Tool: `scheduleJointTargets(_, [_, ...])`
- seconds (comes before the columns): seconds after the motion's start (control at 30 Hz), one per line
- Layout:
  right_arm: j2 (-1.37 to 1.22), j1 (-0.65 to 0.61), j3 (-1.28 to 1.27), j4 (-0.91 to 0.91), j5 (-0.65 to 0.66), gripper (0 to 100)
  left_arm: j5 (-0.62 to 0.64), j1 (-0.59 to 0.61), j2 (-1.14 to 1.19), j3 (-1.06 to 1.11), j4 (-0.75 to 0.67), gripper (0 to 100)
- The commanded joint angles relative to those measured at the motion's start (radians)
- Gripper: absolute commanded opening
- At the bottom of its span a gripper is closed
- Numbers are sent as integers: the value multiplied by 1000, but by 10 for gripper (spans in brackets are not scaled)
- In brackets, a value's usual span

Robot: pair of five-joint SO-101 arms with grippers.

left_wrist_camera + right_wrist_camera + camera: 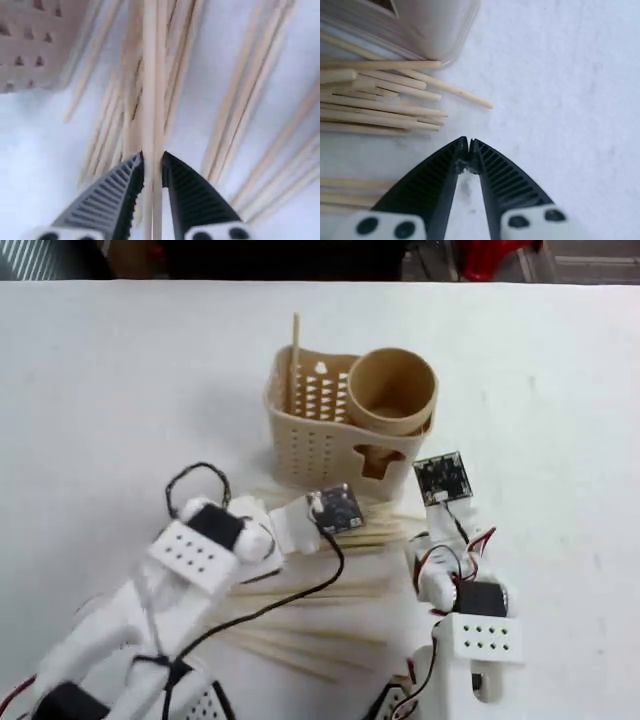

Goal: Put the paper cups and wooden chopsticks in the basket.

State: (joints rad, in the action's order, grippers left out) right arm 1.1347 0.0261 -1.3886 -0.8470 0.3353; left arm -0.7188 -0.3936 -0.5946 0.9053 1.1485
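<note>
Wooden chopsticks (150,75) sit clamped in the left end effector (152,156).

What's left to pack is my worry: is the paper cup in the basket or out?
In. The paper cup sits upright inside the basket, its rim above the basket's wall.

Bright, even light falls from overhead on the white surface (110,390), which glares pale across most of the high view. Shadows are soft and faint, with only a thin grey edge at the foot of the basket (310,455). In the left wrist view the chopsticks (150,75) throw weak, diffuse shadows, and the ribbed black fingers of the left pincer (152,156) carry a dull sheen. A small soft shadow lies under the right pincer (469,141).
</note>
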Motion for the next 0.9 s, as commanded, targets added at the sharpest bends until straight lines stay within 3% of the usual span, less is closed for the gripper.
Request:
scheduleJointTargets(0.0, [13,4,8,15,-5,18,-11,38,-119,-86,74,23])
scheduleJointTargets(0.33, [13,4,8,15,-5,18,-2,102,-305,-302,259,22])
scheduleJointTargets(0.53, [13,4,8,15,-5,18,135,94,-315,-520,270,22])
scheduleJointTargets(0.67, [13,4,8,15,-5,18,295,96,-249,-674,150,22])
scheduleJointTargets(0.87, [13,4,8,15,-5,18,503,93,-154,-701,-241,22])
